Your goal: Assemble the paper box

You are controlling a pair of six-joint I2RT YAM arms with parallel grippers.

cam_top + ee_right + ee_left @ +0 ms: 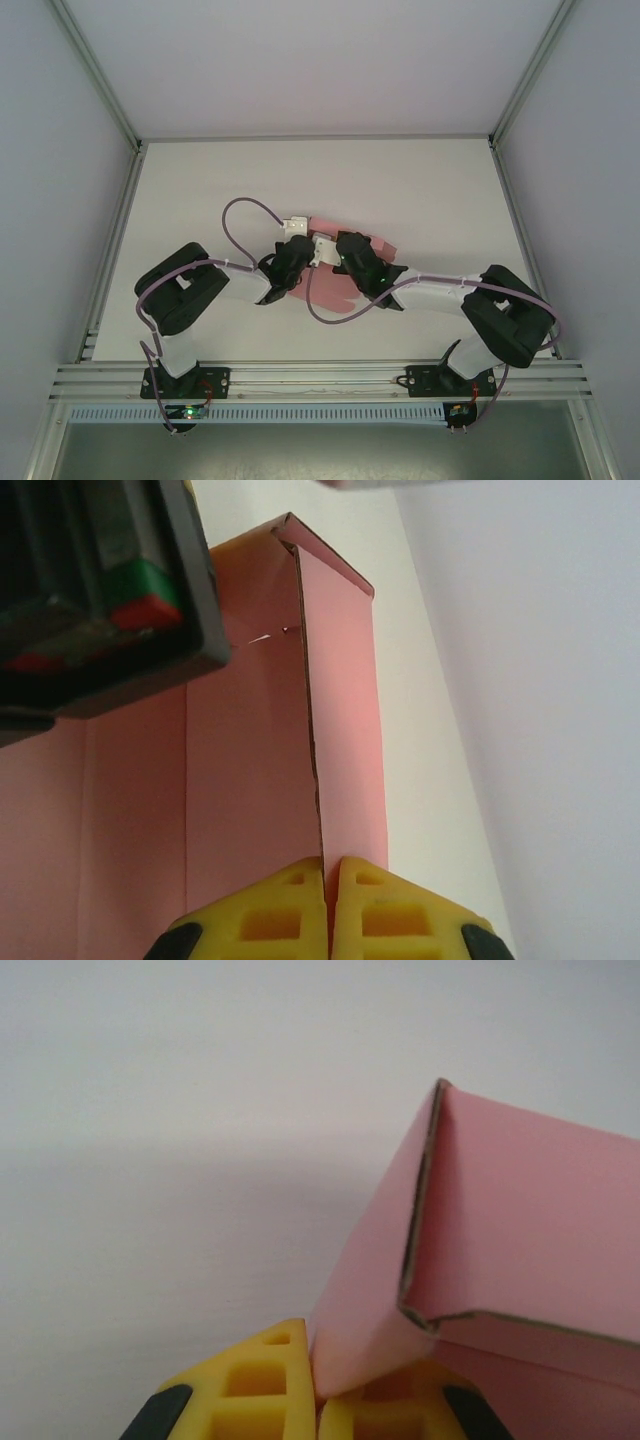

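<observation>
A white counter (200,200) between pale walls carries the pink paper box (337,293) at its middle, mostly hidden under both arms. The left tool (315,1372) pinches a raised flap's corner. The right tool (330,878) is clamped on an upright panel's edge. The box's overall shape is hard to make out.

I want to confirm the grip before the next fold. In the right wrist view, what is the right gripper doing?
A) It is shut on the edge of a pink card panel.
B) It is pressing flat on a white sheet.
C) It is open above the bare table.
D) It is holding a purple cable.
A: the right gripper is shut, with the thin edge of a raised panel of the pink paper box running down between its yellow tips.
</observation>
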